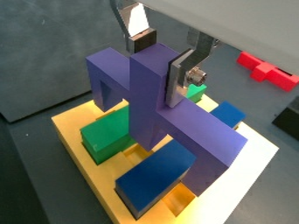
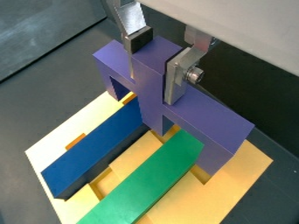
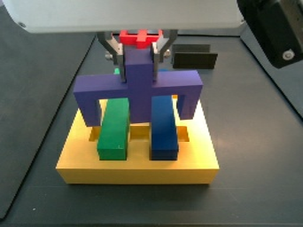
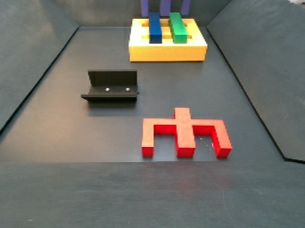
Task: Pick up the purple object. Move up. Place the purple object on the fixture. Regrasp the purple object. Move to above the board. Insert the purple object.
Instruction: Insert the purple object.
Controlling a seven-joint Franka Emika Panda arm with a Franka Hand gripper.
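The purple object (image 1: 198, 131) is held above the yellow board (image 3: 136, 168), its wide bar (image 3: 101, 87) over the long green bar (image 3: 113, 129) and the long blue bar (image 3: 164, 129), with both legs hanging above the board. My gripper (image 1: 160, 66) is directly above the board, and its two silver fingers are pressed against opposite sides of the raised central tab (image 2: 156, 63). A side view shows the fingers flanking the tab's top (image 3: 140, 55). The black fixture (image 4: 111, 86) stands empty on the floor, well away from the board (image 4: 167, 49).
A red notched block (image 4: 185, 135) lies on the dark floor in front of the fixture, and it also shows beyond the board in a wrist view (image 1: 267, 70). Sloped dark walls close in the floor on both sides.
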